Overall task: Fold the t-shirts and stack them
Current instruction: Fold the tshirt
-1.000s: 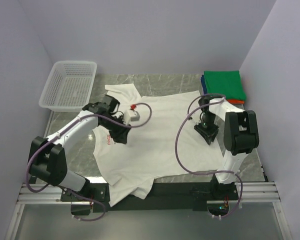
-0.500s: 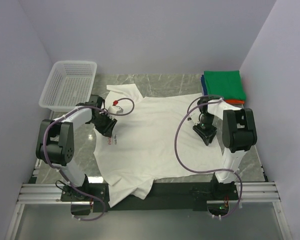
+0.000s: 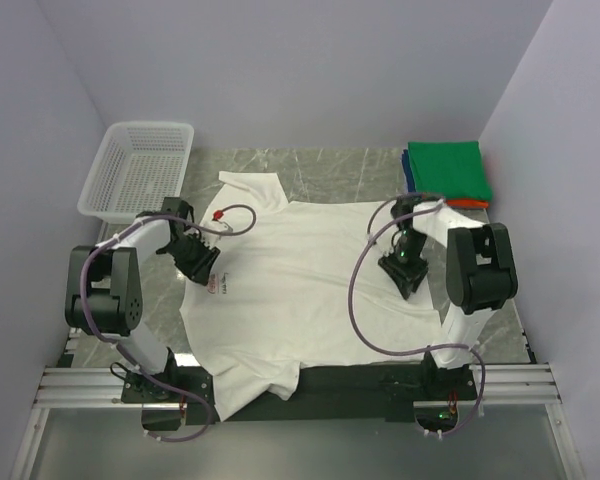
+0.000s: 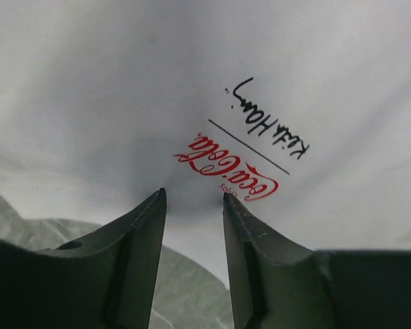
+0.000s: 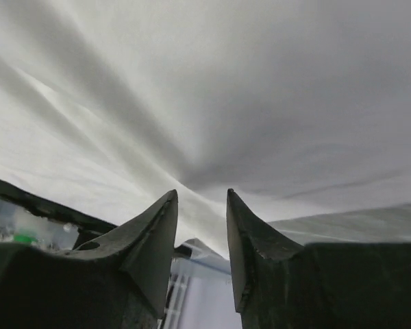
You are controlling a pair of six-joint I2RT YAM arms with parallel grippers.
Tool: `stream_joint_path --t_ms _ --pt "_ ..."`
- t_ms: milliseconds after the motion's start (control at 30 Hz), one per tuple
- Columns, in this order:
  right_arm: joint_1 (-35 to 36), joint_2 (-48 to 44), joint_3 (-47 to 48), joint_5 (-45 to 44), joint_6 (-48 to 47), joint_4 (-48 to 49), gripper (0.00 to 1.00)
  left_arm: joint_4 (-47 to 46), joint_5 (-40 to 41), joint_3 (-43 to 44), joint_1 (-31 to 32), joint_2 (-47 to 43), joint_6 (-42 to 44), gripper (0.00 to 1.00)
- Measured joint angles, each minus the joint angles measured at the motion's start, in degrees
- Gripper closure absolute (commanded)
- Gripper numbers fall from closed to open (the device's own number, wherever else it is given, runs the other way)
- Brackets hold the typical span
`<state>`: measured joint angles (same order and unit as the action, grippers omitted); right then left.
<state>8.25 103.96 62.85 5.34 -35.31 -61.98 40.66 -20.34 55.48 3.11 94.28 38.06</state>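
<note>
- Bench (image 3: 330, 165): I see bare marble along the far edge, between the basket and the tee, and in a narrow strip to the right of the tee. Walls close in on the left, far and right sides.
- Tee (image 3: 300, 270): it lies spread across the middle and has slid a little to the left since a second ago. Its near-left corner hangs over the near bench edge.
- Basket (image 3: 150, 126): it sits in the far-left corner, unmoved and apart from the tee.
- Stack (image 3: 445, 170) of folded tees: it is in the far-right corner with green on top, unmoved and just clear of the spread tee.
- Left gripper (image 3: 196, 264): it has travelled left across the tee, from beside the logo out to the left edge. On my wrist feed its tips (image 4: 194, 199) stand narrow at that edge, with marble showing beneath. I cannot tell whether they pinch the cloth.
- Right gripper (image 3: 404, 274): it has barely shifted and sits on the tee's right half. Its tips (image 5: 201, 195) stand narrow, and the creases run straight into the gap, but they are opening, not pinching the tee.
- Logo (image 4: 226, 168): the red script lies just beyond the left gripper's tips.
</note>
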Motion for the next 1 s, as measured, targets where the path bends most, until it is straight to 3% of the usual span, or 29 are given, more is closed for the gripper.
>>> stream_joint_path --t_ms 67,100,133,333,567,767,1000 --pt "-1.53 0.13 5.29 2.27 -0.11 -1.29 0.52 4.09 -0.44 2.6 -0.83 0.48 0.5 0.5" --pt "-2.75 0.35 9.6 3.74 -0.07 -1.31 0.5 5.95 -0.87 5.35 -1.09 1.03 0.57 0.37" --pt "-4.11 0.92 14.99 4.9 0.35 -1.31 0.5 7.39 -1.64 8.61 -1.22 1.75 0.79 0.34" --pt "-8.26 6.14 37.27 5.88 4.61 4.7 0.52 7.8 -8.52 31.43 -1.29 9.86 -1.75 0.33" --pt "-8.24 22.34 54.27 4.52 10.97 9.22 0.57 5.49 -12.22 40.92 -1.27 16.35 -6.19 0.32" --pt "-8.24 31.36 58.21 1.81 15.76 10.78 0.62 3.41 -12.83 41.33 -1.27 17.84 -8.15 0.32" --pt "-8.13 32.15 55.47 -4.26 19.21 13.92 0.68 0.63 -12.83 39.95 -1.27 17.86 -9.29 0.31"
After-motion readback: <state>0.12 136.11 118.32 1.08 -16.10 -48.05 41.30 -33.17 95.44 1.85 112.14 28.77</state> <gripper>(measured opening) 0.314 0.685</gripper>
